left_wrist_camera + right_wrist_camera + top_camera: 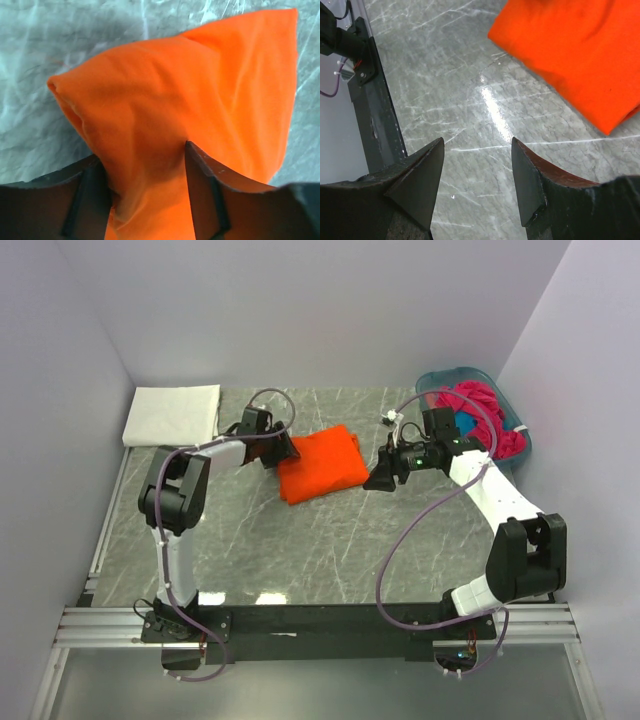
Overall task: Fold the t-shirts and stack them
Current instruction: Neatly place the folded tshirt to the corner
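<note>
1. We see the teal basket (452, 371) in the far right corner of the table (300, 550), close against the right wall.
2. In it lies a heap of cloth: a magenta t-shirt (478, 398) fills most of it and spills over the near rim, and a patch of blue t-shirt (467, 426) shows under it on the left side. We cannot tell how many garments the heap holds.
3. The orange t-shirt (322, 463) lies outside the basket, folded into a rough slab on the marble-patterned table between the two grippers.
4. The left gripper (283, 448) is at the shirt's far left corner. In the left wrist view, its fingers (200, 185) are closing around a bunched fold of the orange cloth, which rises between them.
5. The right gripper (383, 477) is just beside the shirt's right edge and apart from it. In the right wrist view, its jaws are released, with only bare table between them.
6. A white t-shirt (172, 414) lies folded flat in the far left corner, well apart from the basket.
</note>
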`<state>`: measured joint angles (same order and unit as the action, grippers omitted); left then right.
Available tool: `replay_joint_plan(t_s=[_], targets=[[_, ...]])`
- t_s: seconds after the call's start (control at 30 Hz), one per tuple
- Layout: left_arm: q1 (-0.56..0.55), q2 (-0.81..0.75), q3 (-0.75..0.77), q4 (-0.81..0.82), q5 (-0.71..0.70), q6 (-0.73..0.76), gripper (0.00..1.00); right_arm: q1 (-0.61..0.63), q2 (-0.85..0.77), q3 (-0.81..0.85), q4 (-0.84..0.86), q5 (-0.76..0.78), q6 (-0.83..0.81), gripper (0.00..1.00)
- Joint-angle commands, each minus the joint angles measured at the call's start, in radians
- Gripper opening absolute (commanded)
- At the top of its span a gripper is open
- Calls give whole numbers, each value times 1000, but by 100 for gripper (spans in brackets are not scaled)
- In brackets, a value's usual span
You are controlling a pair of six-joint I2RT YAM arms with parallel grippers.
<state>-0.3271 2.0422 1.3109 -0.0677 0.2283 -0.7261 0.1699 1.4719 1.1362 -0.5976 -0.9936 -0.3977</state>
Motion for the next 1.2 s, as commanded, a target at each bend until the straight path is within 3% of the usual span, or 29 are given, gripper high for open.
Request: replay_joint_plan(t_s=[0.0,0.03,0.13,0.17,0.2,0.47,0.73,0.93,1.17], targets=[[-41,82,19,-196,-85,20,60,-13,-32,8,5,-39,-9,63],[-52,85,18,-199,-110,33,58,-17,-33,8,2,-46,-12,63],[-53,76,7,-196,-113,60,26,-26,-35,4,5,-53,-13,63],[-53,72,10,-196,-127,71,8,-30,-35,4,2,-57,-13,63],[-53,64,16,-198,-138,85,0,-32,-35,5,-1,-62,-15,63],[-46,-89,125,-274,-404,361,0,-47,-41,4,-14,-83,-30,63],[-41,-194,129,-250,-746,664,1,-50,-36,14,-39,-114,-49,63],[-12,-168,194,-195,-856,871,0,-49,-35,22,-59,-132,-64,63],[29,-53,416,-181,-940,1039,0,-49,-32,34,-90,-148,-95,63]])
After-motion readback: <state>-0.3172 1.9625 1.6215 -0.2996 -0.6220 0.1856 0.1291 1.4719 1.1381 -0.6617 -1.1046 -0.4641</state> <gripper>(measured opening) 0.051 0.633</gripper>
